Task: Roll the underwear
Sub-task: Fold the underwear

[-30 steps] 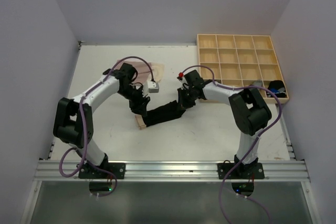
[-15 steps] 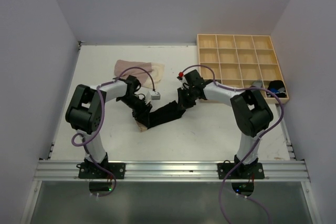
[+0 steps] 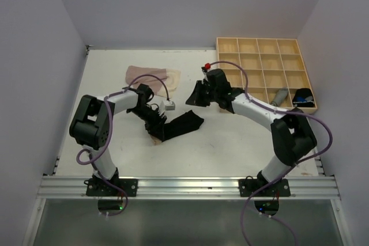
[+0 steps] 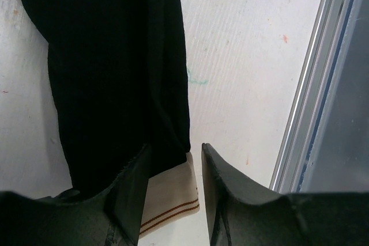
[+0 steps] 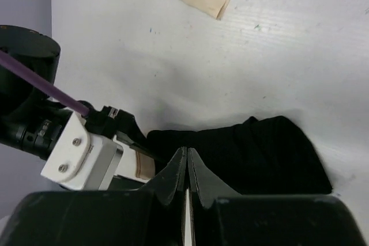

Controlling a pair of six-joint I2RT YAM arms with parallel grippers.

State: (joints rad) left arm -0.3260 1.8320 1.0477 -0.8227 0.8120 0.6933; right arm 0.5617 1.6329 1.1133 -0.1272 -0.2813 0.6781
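Note:
The black underwear (image 3: 180,125) lies as a long strip on the table, its beige inner band (image 4: 173,191) showing at the left end. My left gripper (image 3: 157,126) is low over that end. In the left wrist view its jaws (image 4: 176,148) are open and straddle the beige band and the black edge, with a narrow gap beside the right finger (image 4: 222,188). My right gripper (image 3: 194,97) hangs above and beyond the strip's right end, shut and empty; in the right wrist view (image 5: 185,151) the black cloth (image 5: 253,154) lies below it. Pale beige-pink underwear (image 3: 153,76) lies flat at the back.
A light wooden tray (image 3: 265,56) of square compartments stands at the back right; a grey roll (image 3: 279,96) and a dark roll (image 3: 303,95) sit in its near compartments. The metal rail (image 4: 311,84) runs along the table's near edge.
My right gripper has let go of the black strip's right end and lifted up and back. That end now lies flat on the table. The left gripper stays at the left end.

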